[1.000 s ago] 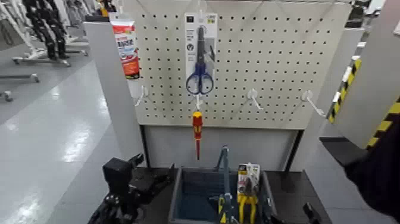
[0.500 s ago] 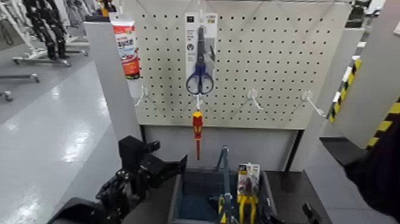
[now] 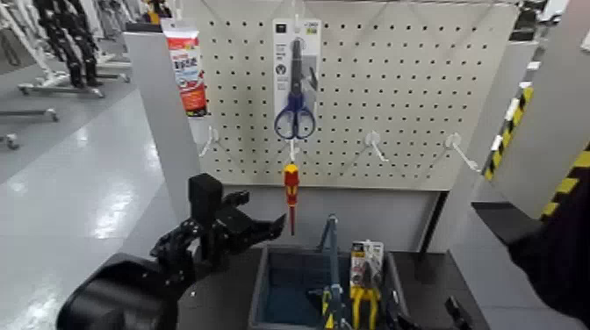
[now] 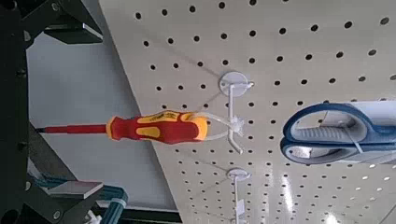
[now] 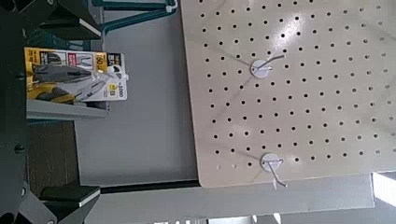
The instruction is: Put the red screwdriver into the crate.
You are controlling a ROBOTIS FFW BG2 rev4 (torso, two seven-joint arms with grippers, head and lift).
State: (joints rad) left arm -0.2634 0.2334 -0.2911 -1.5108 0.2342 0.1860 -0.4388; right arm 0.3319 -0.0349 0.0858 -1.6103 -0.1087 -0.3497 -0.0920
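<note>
The red screwdriver (image 3: 291, 188) hangs shaft down from a white hook on the pegboard, below the scissors pack. It also shows in the left wrist view (image 4: 154, 127), still on its hook. My left gripper (image 3: 261, 221) is raised just left of the screwdriver's shaft, open and empty, not touching it. The crate (image 3: 263, 294) stands below on the dark table, its arched handle (image 3: 329, 250) upright. My right gripper (image 3: 456, 312) is low at the crate's right, barely in the head view; in the right wrist view its fingers (image 5: 37, 13) stand apart and empty.
A blue-handled scissors pack (image 3: 295, 79) hangs above the screwdriver. A yellow-handled pliers pack (image 3: 364, 274) stands in the crate. A red and white tube pack (image 3: 186, 70) hangs at the pegboard's upper left. Bare white hooks (image 3: 375, 145) stick out of the pegboard.
My left arm has risen from beside the crate and reached forward and right, bringing its gripper up close to the hanging screwdriver. The screwdriver and right arm have not moved.
</note>
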